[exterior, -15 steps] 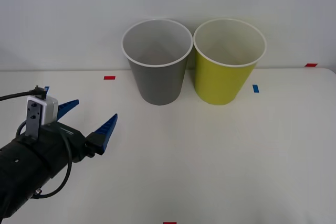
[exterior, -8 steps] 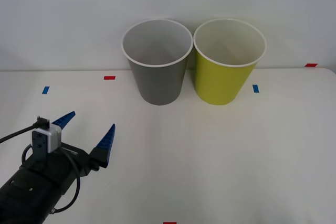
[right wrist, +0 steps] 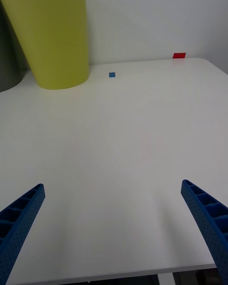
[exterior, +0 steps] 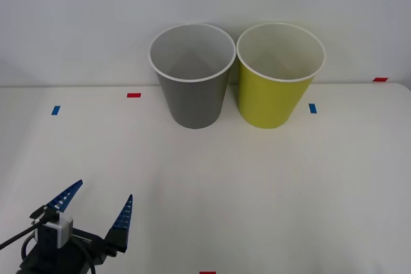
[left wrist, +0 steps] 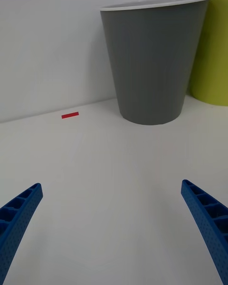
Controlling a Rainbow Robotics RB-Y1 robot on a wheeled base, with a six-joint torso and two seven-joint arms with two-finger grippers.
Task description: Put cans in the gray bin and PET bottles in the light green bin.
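Observation:
The gray bin [exterior: 192,78] and the light green bin [exterior: 279,76] stand upright side by side at the back of the white table, touching or nearly so. What lies at the bottom of either bin is hidden. My left gripper [exterior: 94,208] sits low near the front left edge, open, with nothing between its blue fingers; the gray bin [left wrist: 153,61] stands well ahead of it. My right gripper [right wrist: 114,228] is open over bare table near the front edge, with the light green bin [right wrist: 51,35] far ahead. The cans and PET bottles are out of view.
Small red tape marks [exterior: 133,95] and blue tape marks [exterior: 313,108] dot the table around the bins. A white wall rises right behind the bins. The table's front edge [right wrist: 118,273] lies just under my right gripper.
My left gripper has drawn back toward the front left edge of the table, staying open. The bins have not moved.

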